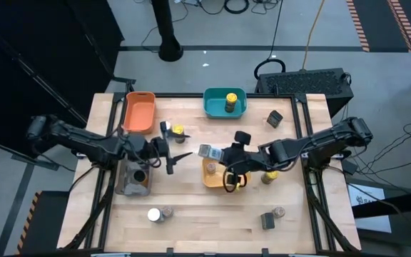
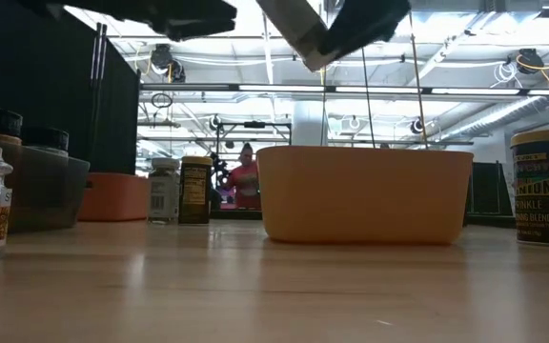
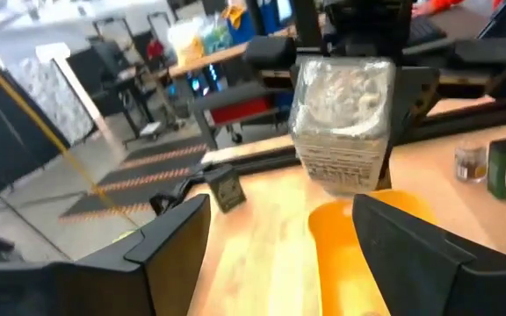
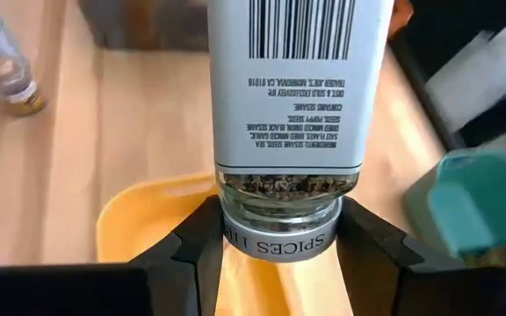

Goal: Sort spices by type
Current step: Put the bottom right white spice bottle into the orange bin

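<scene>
Spice jar (image 4: 288,96) (lid-clamped) in right tool (image 4: 281,233)

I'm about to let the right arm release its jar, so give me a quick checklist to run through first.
1. Right gripper fingers clamp the white-labelled glass spice jar at its neck: ok.
2. Jar hangs over the yellow rectangular plastic bin: ok.
3. Left gripper fingers open, apart from the jar: ok.
4. Left gripper out of the drop path: ok.
5. Free floor space in the bin: ok.
</scene>
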Motion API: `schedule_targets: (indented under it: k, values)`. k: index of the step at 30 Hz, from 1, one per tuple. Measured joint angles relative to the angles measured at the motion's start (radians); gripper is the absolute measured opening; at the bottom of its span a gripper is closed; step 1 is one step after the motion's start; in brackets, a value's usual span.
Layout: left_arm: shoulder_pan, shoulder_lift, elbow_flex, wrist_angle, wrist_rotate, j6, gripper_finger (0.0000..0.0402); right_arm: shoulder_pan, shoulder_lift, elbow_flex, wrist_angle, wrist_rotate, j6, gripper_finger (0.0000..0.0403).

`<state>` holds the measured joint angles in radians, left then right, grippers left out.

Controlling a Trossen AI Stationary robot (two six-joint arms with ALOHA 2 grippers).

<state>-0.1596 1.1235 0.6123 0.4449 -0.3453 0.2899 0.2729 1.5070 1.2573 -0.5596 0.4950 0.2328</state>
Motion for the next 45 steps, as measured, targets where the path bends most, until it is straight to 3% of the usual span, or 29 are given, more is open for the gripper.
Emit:
schedule_targets:
  k: [6, 15, 21, 27, 36, 45]
  values:
    - [-0.013, 0.026, 0.117, -0.146, 0.042, -0.020, 0.0283, -0.050, 0.010, 0.093, -0.235, -0.114, 0.107, 0.0155]
    - [-0.011, 0.158, 0.389, -0.497, 0.045, -0.008, 0.0283, -0.089, 0.088, 0.226, -0.473, -0.163, 0.144, 0.0155]
    - [0.015, 0.230, 0.493, -0.540, 0.065, 0.055, 0.0283, -0.090, 0.211, 0.310, -0.602, -0.158, 0.126, 0.0155]
    - [0.061, 0.274, 0.533, -0.686, 0.163, 0.029, 0.0283, -0.090, 0.312, 0.409, -0.712, -0.124, 0.122, 0.0155]
    - [0.068, 0.314, 0.536, -0.695, 0.122, 0.059, 0.0283, -0.090, 0.327, 0.502, -0.736, -0.074, 0.097, 0.0155]
    - [0.091, 0.331, 0.536, -0.675, 0.097, 0.064, 0.0283, -0.090, 0.327, 0.507, -0.727, -0.051, 0.084, 0.0155]
